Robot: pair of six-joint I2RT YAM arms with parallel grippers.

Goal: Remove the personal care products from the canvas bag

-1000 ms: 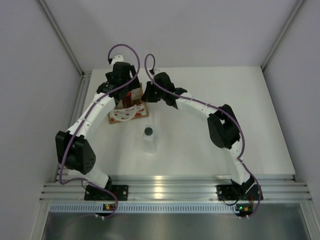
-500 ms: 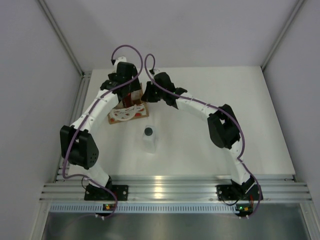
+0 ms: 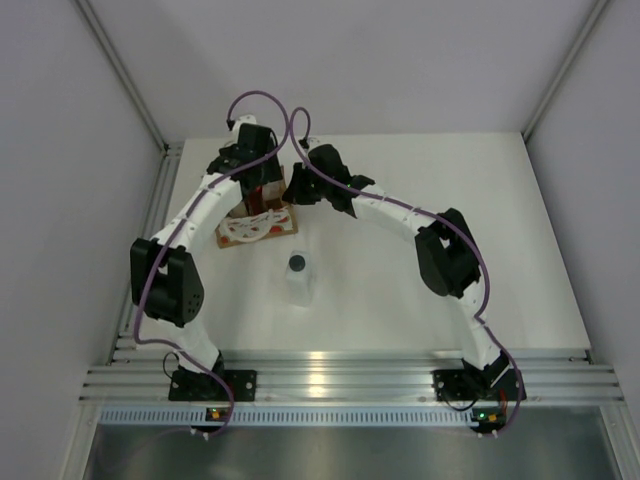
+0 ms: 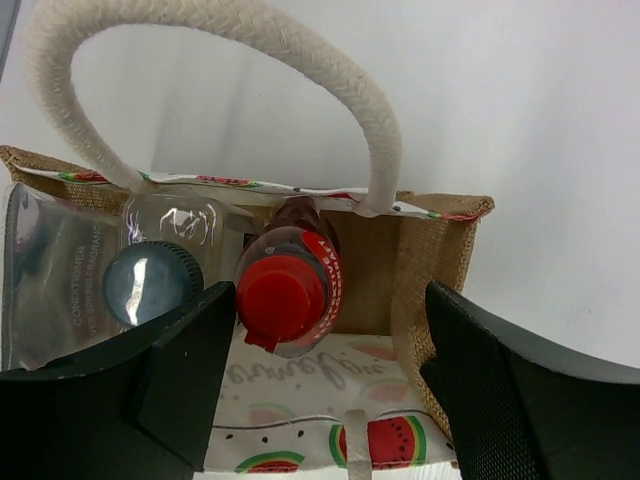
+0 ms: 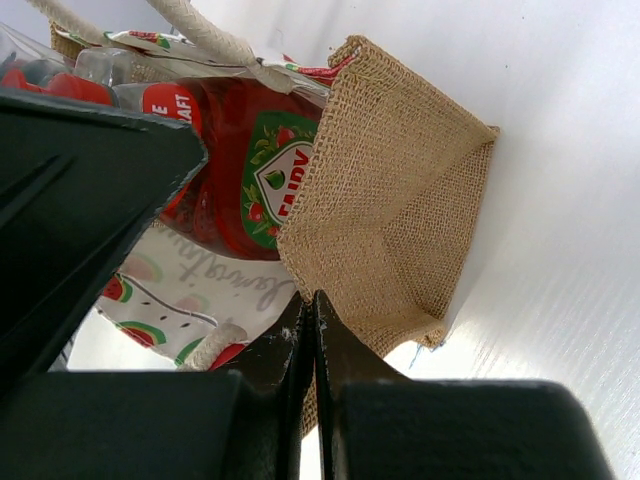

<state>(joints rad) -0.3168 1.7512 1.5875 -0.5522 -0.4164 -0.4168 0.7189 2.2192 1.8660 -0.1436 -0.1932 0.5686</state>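
At the canvas bag point(image 4: 440, 260), left gripper point(image 4: 328, 300) is hovering wide open and empty above the red bottle point(image 4: 288, 295) standing inside, while right gripper point(image 5: 313, 300) is pinching the bag's burlap side wall, fully closed.

Rough, coarse-woven burlap made up the canvas bag point(image 5: 390, 200). The rope handle point(image 4: 330, 70) was matt twisted cord. The red bottle point(image 4: 288, 290) was glossy plastic with a smooth cap. The table point(image 4: 520, 100) looked smooth, white and faintly shiny.
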